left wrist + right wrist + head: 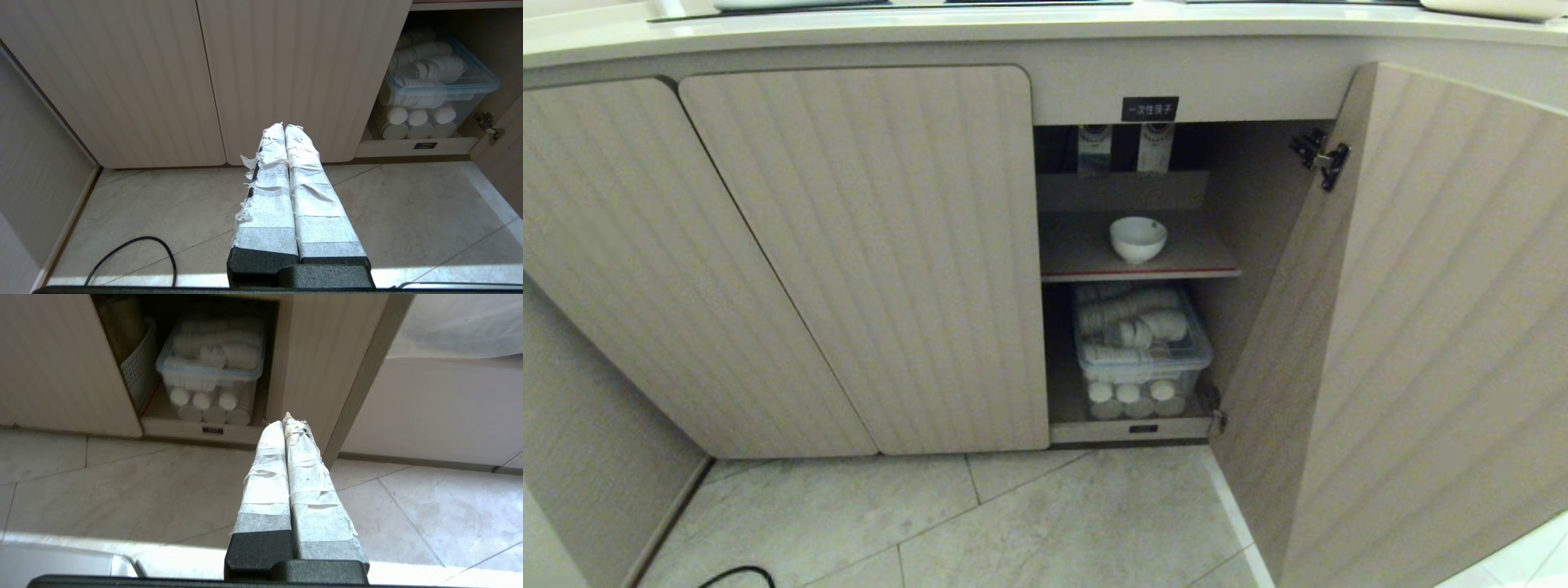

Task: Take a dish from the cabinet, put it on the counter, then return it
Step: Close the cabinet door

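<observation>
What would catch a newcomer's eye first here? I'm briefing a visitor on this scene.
A lone white bowl on the upper shelf of the cabinet, whose right door stands open. Below it sits a clear bin of stacked paper cups. Both tape-wrapped grippers, left and right, hang shut above the floor tiles.

a small black label [1149, 109] on the cabinet [866, 245] reads 一次性筷子 in white.

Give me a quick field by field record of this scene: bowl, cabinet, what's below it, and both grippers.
bowl: white bowl, upright, alone on the upper shelf
cabinet: right door swung open, left doors shut
lower shelf: clear lidded bin of white cups
left gripper: shut, empty, low above the floor tiles
right gripper: shut, empty, near the open door's edge
task stage: bowl not yet taken
</observation>
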